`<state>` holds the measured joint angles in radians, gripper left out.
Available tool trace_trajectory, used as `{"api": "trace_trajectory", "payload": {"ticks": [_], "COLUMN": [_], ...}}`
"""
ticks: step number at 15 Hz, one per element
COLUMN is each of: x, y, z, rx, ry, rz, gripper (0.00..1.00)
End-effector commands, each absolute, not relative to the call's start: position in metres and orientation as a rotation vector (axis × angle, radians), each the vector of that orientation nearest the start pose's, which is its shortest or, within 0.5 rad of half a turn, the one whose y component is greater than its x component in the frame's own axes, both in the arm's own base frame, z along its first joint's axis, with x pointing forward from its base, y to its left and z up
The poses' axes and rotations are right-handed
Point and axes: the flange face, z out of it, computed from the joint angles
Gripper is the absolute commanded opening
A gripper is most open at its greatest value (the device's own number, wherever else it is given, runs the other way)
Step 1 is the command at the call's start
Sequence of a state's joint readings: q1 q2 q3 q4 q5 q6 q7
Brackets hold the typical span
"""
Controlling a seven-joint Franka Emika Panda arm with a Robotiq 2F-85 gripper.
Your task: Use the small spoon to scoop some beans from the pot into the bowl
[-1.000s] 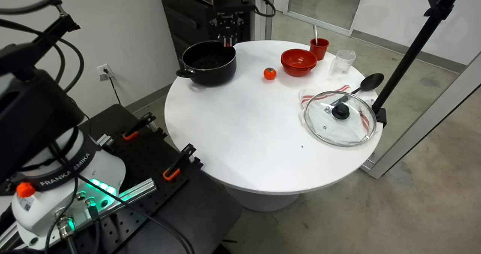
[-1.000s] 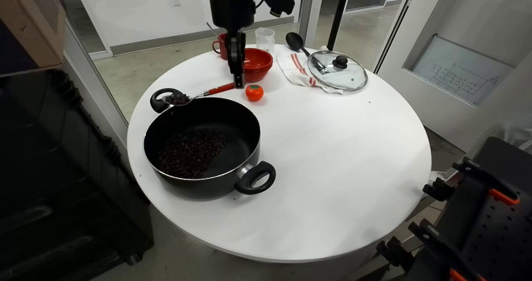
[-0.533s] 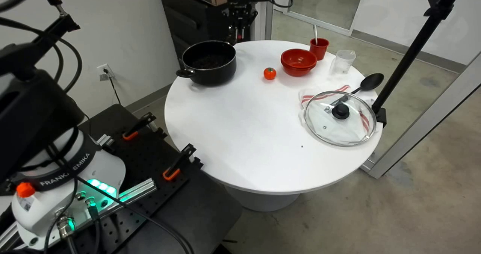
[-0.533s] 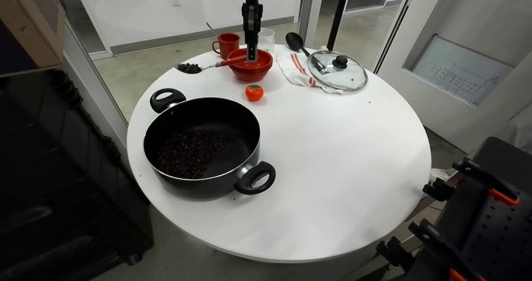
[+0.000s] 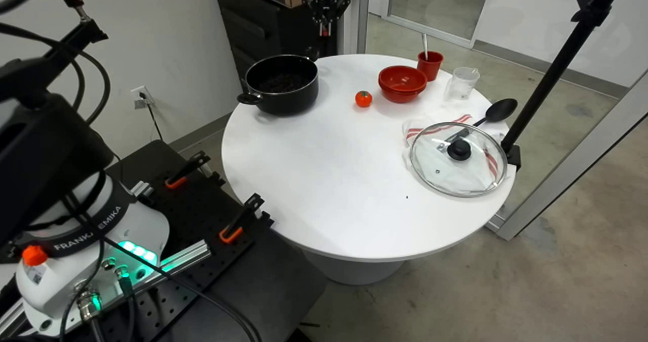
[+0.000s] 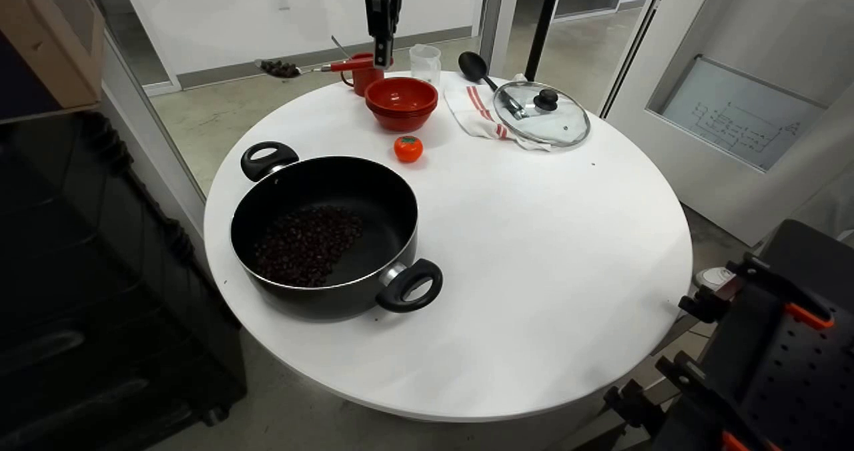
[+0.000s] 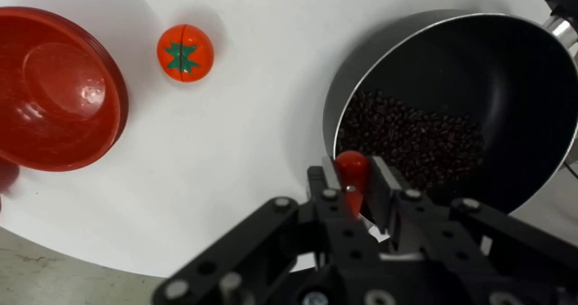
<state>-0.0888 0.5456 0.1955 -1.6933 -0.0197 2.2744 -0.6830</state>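
In the wrist view, from left to right, the shallow, glossy red, round bowl (image 7: 63, 93) is seen first, between nine and ten o'clock from the black two-fingered gripper (image 7: 356, 172); between them, nearer the bowl, an orange-red toy tomato with green leaves (image 7: 186, 53) is placed. Next, the small spoon with a red handle and silvery head (image 7: 352, 167) is pinched by its handle between the fingers, its long axis pointed roughly toward six o'clock, across the line to the bowl; its head cannot be made out there. Farthest right, at two o'clock, the deep, round, black pot (image 7: 451, 66) is seen holding dark beans (image 7: 415, 142). In an exterior view, the loaded head (image 6: 280, 69) is held at nine o'clock from the fingers, so the head, presumably, has to be brought over the bowl. Compared with half a second earlier, spoon and gripper have been raised toward eleven o'clock in that view, and the bowl is no longer crossed by the handle.
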Motion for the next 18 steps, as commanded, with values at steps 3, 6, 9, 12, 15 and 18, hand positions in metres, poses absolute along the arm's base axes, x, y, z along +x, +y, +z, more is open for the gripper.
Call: {"api": "trace_trajectory", "payload": {"ticks": [3, 6, 9, 12, 15, 18], "x": [0.713, 0.734, 0.753, 0.769, 0.780, 0.787], "y": [0.075, 0.080, 0.081, 0.078, 0.067, 0.051], "z": [0.289, 0.283, 0.278, 0.278, 0.282, 0.287], "rx": [-2.909, -2.951, -2.985, -3.011, -3.038, -3.065], "ry": [-1.006, -0.932, -0.854, -0.778, -0.720, -0.680], "rz": [-0.188, -0.227, -0.263, -0.295, -0.317, -0.313], "gripper": [0.05, 0.05, 0.05, 0.05, 0.05, 0.05]}}
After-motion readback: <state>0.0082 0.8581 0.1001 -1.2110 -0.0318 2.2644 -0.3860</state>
